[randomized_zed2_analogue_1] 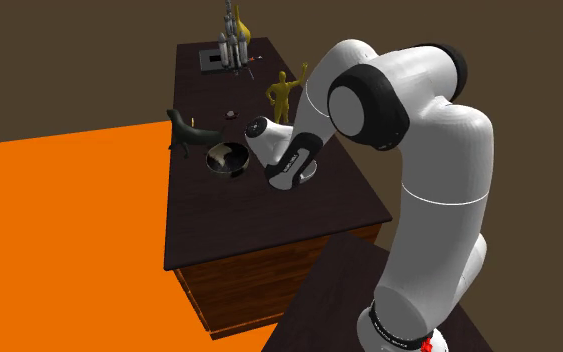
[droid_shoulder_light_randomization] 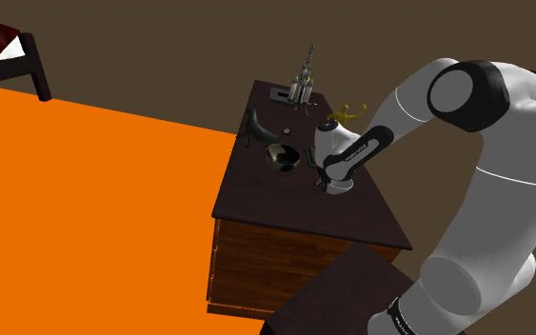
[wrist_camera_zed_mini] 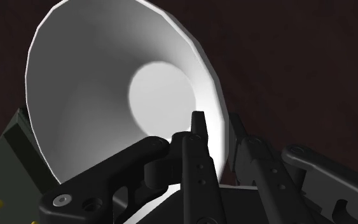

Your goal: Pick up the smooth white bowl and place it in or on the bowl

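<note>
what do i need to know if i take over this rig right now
Fingers: shut on the white bowl's rim, one inside, one outside.
White bowl: low at the table; whether it has been lifted cannot be told.
Dark bowl: on the table, just to the shoulder view's left of the white bowl.
Done: grasp.
Left: lift, carry over the dark bowl, set it in, let go.

Arm (randomized_zed2_analogue_1: 439,150) shows rounded white shells with dark joints; gripper (wrist_camera_zed_mini: 217,124) is all black, with round screws (wrist_camera_zed_mini: 61,200) behind its fingers.
</note>
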You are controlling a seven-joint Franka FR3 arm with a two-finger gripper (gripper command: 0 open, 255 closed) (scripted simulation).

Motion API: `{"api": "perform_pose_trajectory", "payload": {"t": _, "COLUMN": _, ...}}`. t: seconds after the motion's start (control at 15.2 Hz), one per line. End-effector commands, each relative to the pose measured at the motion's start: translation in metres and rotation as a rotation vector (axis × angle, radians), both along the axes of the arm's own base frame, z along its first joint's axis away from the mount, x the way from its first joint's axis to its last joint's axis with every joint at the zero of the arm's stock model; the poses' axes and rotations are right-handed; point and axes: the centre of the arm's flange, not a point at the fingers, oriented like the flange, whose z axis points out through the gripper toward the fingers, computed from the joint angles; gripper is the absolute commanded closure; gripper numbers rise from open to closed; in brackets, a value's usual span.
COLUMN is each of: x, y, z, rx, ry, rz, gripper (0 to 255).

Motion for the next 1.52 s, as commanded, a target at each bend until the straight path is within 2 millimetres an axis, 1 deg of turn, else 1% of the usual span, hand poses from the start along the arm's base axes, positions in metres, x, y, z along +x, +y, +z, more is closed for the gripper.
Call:
{"api": "perform_pose_trajectory", "payload": {"t": 0.0, "x": 0.0, "y": 0.0, "z": 0.0, "rx": 0.0, "ry": 0.001, "rz": 0.0, "gripper": 255}}
{"api": "perform_pose_trajectory", "payload": {"t": 0.33, "x": 0.0, "y": 0.0, "z": 0.0, "rx": 0.0, "ry": 0.001, "rz": 0.0, "gripper": 255}}
{"api": "perform_pose_trajectory", "payload": {"t": 1.45, "x": 0.0, "y": 0.0, "z": 0.089, "rx": 0.0, "ry": 0.001, "rz": 0.0, "gripper": 255}}
